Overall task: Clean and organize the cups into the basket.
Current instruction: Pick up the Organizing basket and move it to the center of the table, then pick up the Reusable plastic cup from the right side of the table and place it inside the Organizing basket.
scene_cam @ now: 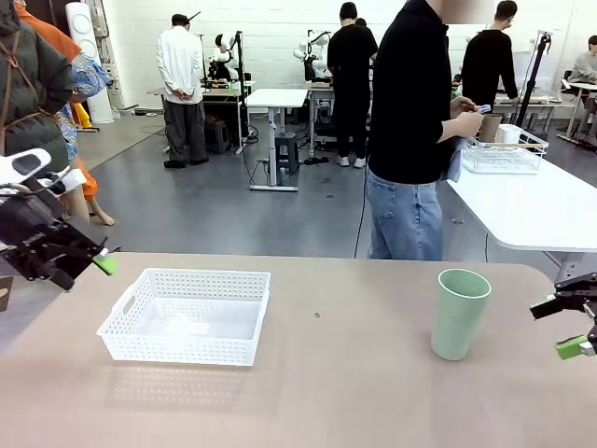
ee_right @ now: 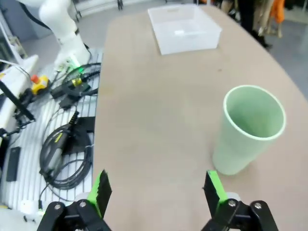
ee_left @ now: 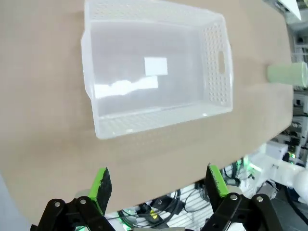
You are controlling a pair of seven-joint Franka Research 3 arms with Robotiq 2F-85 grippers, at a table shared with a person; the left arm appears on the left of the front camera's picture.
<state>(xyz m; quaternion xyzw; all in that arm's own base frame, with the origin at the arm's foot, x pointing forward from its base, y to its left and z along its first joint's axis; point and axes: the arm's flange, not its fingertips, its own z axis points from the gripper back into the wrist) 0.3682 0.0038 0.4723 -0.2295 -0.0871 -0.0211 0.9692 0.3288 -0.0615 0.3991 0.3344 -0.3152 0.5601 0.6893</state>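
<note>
Basket [scene_cam: 187, 315] left, cup [scene_cam: 459, 314] right, apart.

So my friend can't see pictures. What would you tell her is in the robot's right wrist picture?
A pale mint green cup stands upright on the tan table, just ahead of the open right gripper and to one side of it. Farther along the table sits the white basket with no cups in it.

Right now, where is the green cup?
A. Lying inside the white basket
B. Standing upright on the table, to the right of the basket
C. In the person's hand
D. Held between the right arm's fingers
B: the green cup stands mouth up on the table, well to the right of the white basket, with nothing touching it.
</note>
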